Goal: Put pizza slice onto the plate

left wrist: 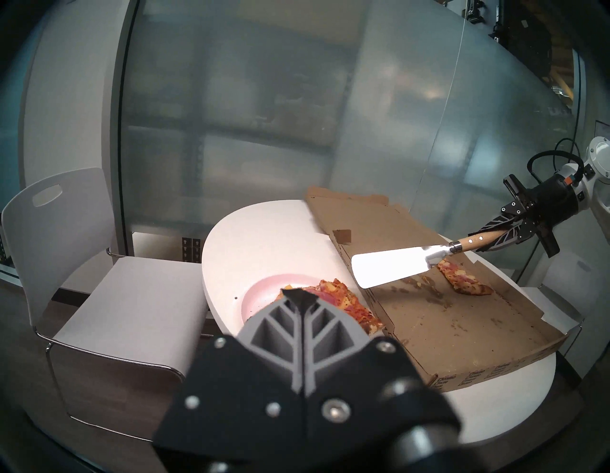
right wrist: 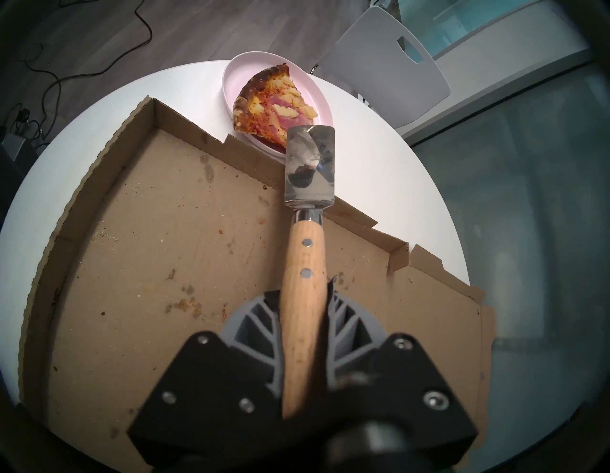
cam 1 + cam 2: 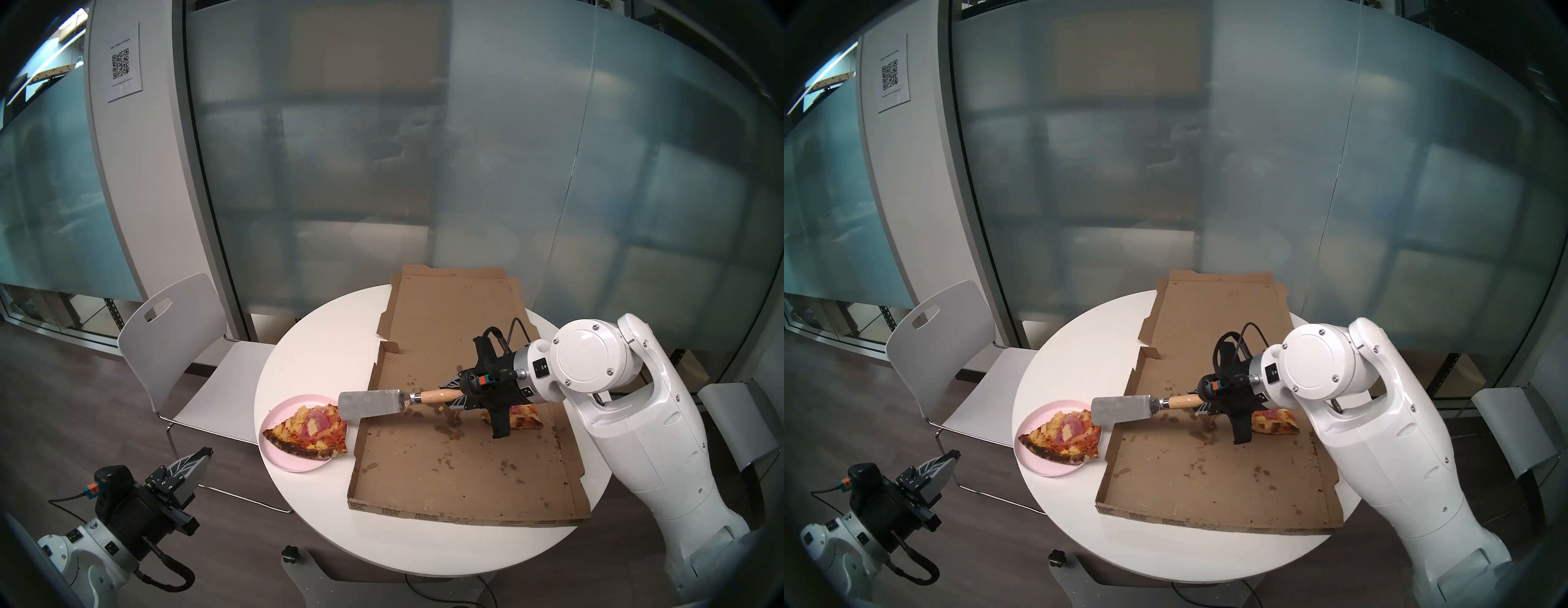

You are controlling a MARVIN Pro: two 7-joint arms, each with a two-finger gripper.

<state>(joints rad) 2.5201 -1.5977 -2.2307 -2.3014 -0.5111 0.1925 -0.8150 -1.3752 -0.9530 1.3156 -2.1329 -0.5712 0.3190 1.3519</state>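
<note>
Left tool (image 3: 193,460) is in motion off the table (image 3: 322,339) around 8 o'clock, fingers pressed together, holding nothing. Pizza slice (image 3: 307,431) already lies on the plate (image 3: 283,463), one corner overhanging the rim. Right tool (image 3: 460,392) grips the spatula (image 3: 373,403) handle; I'd lift the blade straight up and back toward 3 o'clock, so it doesn't snag the slice tip or the box (image 3: 458,458) wall.

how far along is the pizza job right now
Done: the pizza slice lies on the plate, one corner hanging over the rim. In hand: the right tool grips the spatula, its blade bare by the plate. Left: only drawing the spatula away. The left tool is shut, in motion off the table.
</note>
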